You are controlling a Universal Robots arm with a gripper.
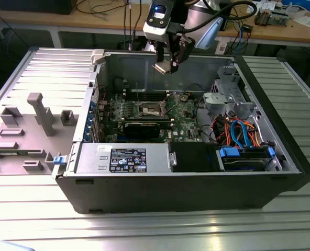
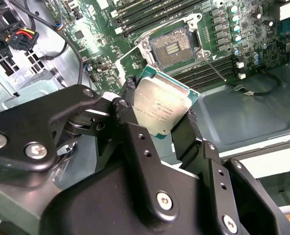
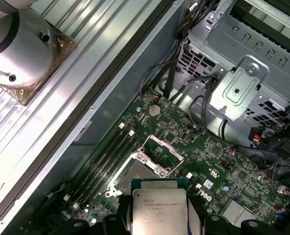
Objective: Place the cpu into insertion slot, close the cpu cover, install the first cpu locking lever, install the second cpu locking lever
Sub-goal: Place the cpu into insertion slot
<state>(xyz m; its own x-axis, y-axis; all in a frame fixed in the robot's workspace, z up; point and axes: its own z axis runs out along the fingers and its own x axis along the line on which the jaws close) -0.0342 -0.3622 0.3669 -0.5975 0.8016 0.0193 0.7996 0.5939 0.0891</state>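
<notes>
The claw (image 2: 160, 107) is gripping the cpu (image 2: 159, 100) by two opposite edges, its black fingers (image 2: 130, 90) closing narrowly on the flat square chip with its dull grey metal top. In the exterior view's upper middle it is hanging high over the open computer case (image 1: 170, 188), well apart from the shiny insertion slot (image 2: 173, 46), whose thin silver cpu cover (image 3: 166, 148) is standing raised

open black pc case (image 1: 144, 196) on a ribbed metal table (image 1: 144, 230), power supply (image 1: 123, 158) along its near wall, blue and orange cables (image 1: 239, 129) by the drive cage (image 1: 224, 99), grey plastic jig (image 1: 40, 112) at the exterior view's left.
</notes>
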